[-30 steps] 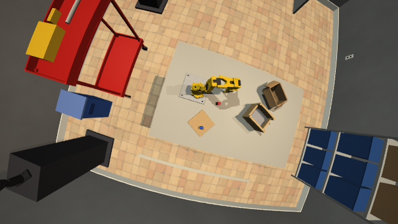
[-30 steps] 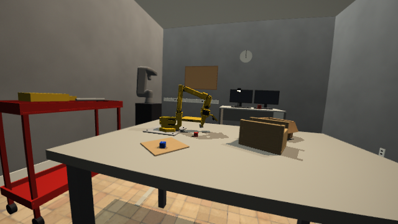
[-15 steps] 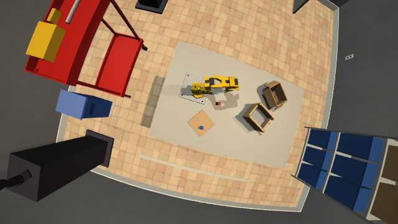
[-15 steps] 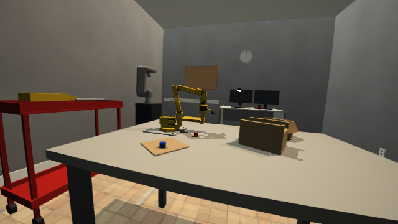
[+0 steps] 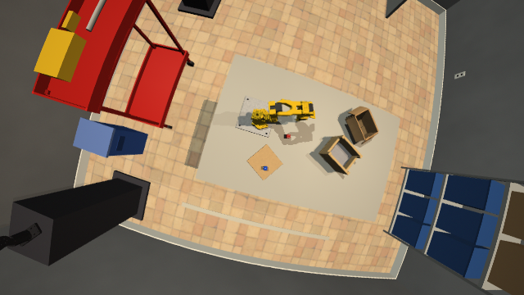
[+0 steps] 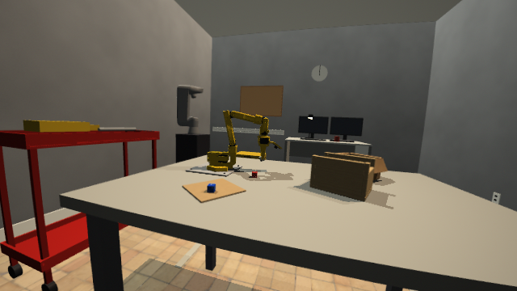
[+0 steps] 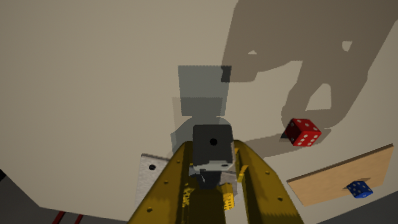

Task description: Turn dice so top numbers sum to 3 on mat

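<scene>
The pincer [image 5: 301,118] [image 6: 262,158] [image 7: 213,155] was narrowly parted, closed on a grey die [image 7: 213,143] above the tabletop [image 5: 348,192] [image 6: 283,210] [image 7: 100,90]. The blue die [image 5: 264,168] [image 6: 211,187] [image 7: 359,189] lay on the mat [image 5: 262,155] [image 6: 224,196] [image 7: 330,182], towards the tabletop's near-left corner in the exterior view. The red die [image 5: 287,136] [image 6: 254,175] [image 7: 303,132] sat off the mat, farther from that corner.

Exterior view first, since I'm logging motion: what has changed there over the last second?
The arm drew back toward its base; its forearm is more level and its outer end hangs straighter down. No grasp or release is visible. The red die and blue die stayed put.
</scene>
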Controlling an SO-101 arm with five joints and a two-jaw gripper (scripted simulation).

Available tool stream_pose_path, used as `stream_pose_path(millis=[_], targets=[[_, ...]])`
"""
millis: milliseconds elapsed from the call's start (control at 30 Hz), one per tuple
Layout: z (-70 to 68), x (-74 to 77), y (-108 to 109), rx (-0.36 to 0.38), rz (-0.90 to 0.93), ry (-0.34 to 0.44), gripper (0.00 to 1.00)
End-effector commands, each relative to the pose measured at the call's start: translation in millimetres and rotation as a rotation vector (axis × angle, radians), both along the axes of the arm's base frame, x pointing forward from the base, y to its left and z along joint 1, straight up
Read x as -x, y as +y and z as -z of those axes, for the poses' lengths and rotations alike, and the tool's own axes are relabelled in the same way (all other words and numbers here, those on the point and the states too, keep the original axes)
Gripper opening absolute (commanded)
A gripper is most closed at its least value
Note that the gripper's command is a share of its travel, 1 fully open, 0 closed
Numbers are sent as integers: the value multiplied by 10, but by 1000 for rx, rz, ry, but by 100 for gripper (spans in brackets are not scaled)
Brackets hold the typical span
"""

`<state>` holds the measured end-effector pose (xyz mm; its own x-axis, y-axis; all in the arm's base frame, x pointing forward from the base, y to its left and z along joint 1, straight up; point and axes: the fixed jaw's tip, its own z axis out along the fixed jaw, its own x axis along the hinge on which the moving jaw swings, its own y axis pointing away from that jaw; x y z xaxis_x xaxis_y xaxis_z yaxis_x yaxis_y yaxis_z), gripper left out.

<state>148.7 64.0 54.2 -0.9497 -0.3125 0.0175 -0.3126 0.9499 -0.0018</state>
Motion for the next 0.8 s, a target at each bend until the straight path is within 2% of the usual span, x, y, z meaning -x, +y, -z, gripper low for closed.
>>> stream_pose_path(millis=[0, 233, 467, 533, 767], targets=[[1, 14, 14, -4, -2, -7, 0], [10, -23, 28, -21, -3, -53, 0], [22, -136, 69, -76, -7, -195, 0], [22, -136, 69, -76, -7, -195, 0], [10, -243, 108, -129, -11, -338, 0]])
